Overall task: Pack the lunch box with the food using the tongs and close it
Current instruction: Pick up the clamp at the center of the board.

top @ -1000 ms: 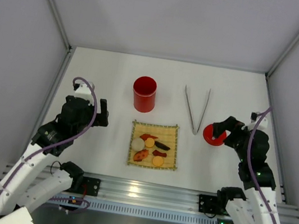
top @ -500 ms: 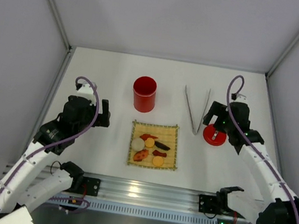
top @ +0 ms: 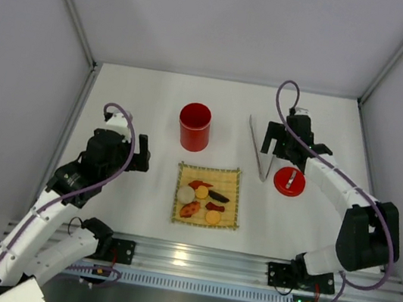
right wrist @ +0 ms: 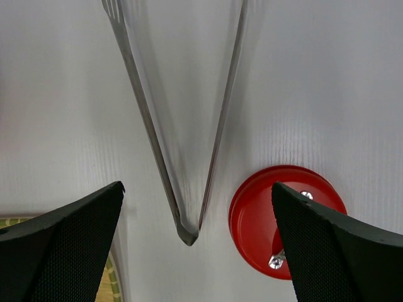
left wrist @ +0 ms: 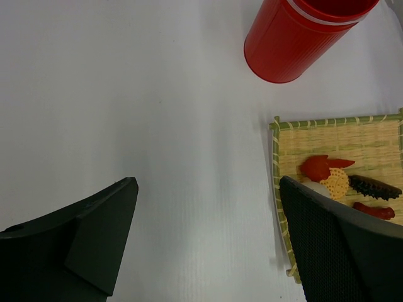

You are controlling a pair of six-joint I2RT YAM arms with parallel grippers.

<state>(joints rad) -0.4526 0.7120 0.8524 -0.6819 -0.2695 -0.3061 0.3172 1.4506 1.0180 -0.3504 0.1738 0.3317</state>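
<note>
Starting at the near side of the table [top: 140, 103], the mat [top: 232, 187] lies between the two arms with the food [top: 212, 216] on it; nothing looks packed yet. The left gripper [left wrist: 208, 189] hangs just left of the mat, jaws spread wide and holding nothing, well apart from the tongs.

A little farther back and to the right, the tongs [top: 259, 164] lie flat on the table. Their joined end points toward the near edge, just past the mat's far right corner, and the two slim arms fan out toward the back wall, so the long axis runs near to far.

The right gripper [right wrist: 196, 189] hangs over them and is clearly the nearer one. Its jaws are spread wide and empty, with one finger on each side of the joined end in the wrist view, so the closing line crosses the long axis. I judge the step in hand to be picking up the tongs, which calls for a straight drop, perhaps a bit farther along the arms.

The lid [top: 289, 180] lies flat, handle up, just right of the joined end and not touching it. The finger on that side hangs partly over it and could nudge it on the way down.

Farthest back, beyond the mat's far left corner, the lunch box [top: 194, 128] stands upright and open, out of the way.
</note>
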